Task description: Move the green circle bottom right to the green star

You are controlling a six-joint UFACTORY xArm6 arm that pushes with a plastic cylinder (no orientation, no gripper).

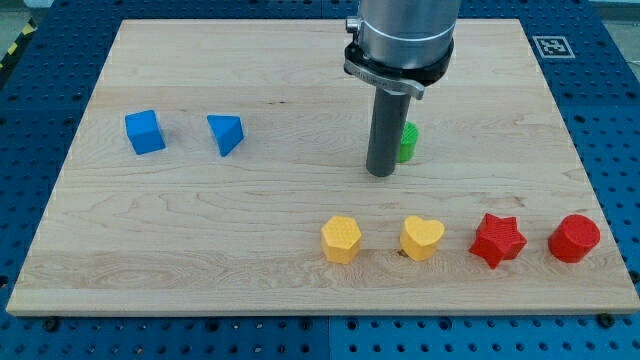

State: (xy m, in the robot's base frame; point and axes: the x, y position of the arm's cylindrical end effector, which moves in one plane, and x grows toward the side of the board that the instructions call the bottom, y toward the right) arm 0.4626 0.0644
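Note:
My tip (pixel 380 172) rests on the board a little right of the view's centre. A green block (pixel 408 142) sits just right of the rod and slightly above the tip, mostly hidden behind the rod, so its shape cannot be made out. It looks touching or nearly touching the rod. No other green block shows in this view.
A blue cube (pixel 145 131) and a blue triangle (pixel 226 134) lie at the left. Along the bottom right stand a yellow hexagon (pixel 341 238), a yellow heart (pixel 422 238), a red star (pixel 497 240) and a red circle (pixel 574 238). The wooden board (pixel 200 250) ends at blue perforated table.

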